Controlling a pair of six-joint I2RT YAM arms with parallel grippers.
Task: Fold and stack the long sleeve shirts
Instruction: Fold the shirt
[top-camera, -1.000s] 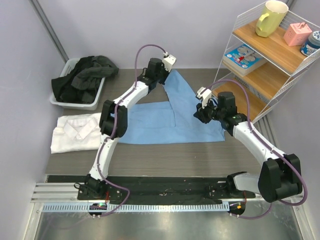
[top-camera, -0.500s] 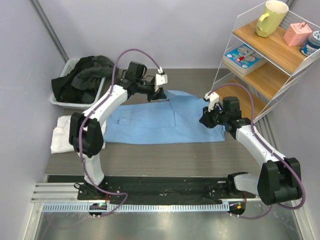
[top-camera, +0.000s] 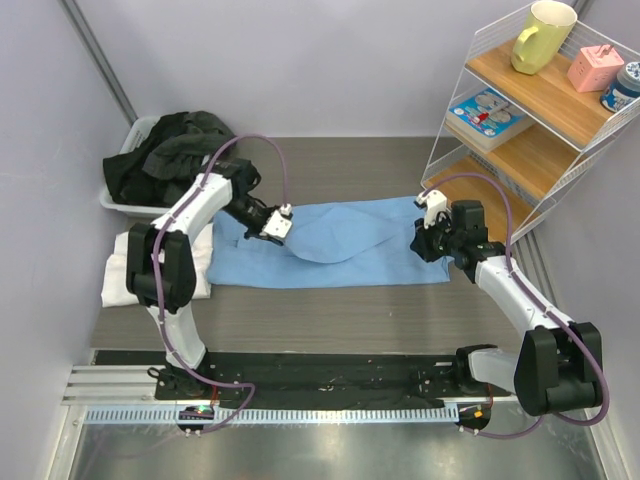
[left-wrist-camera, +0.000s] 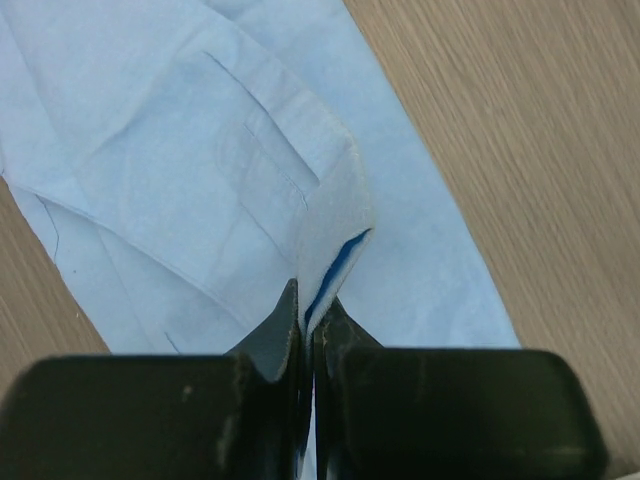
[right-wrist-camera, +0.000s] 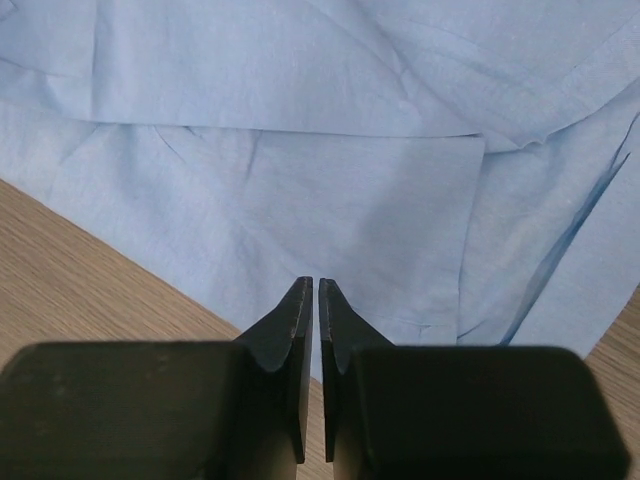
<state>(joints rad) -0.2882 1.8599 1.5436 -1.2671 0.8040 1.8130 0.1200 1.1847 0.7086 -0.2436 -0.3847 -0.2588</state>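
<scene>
Wood-grain table (top-camera: 330, 310) under you, arm bases at its near edge. Mid-table, the light blue shirt (top-camera: 370, 262) lies spread from left to right. Your left gripper (left-wrist-camera: 305, 292) is pinching a raised fold of it toward its left end, jaws tight on the cloth. Your right gripper (right-wrist-camera: 315, 285) sits at the shirt's right edge, fingers all but pressed together. Only a thin slit shows, and you can't tell whether cloth is caught there. By the table's left edge, just beside the blue one, lies the white shirt (top-camera: 130, 270). At the far-left corner sits a bin (top-camera: 150, 207) heaped with dark clothes (top-camera: 165, 150); off the right edge stands a wire shelf (top-camera: 520, 150).
</scene>
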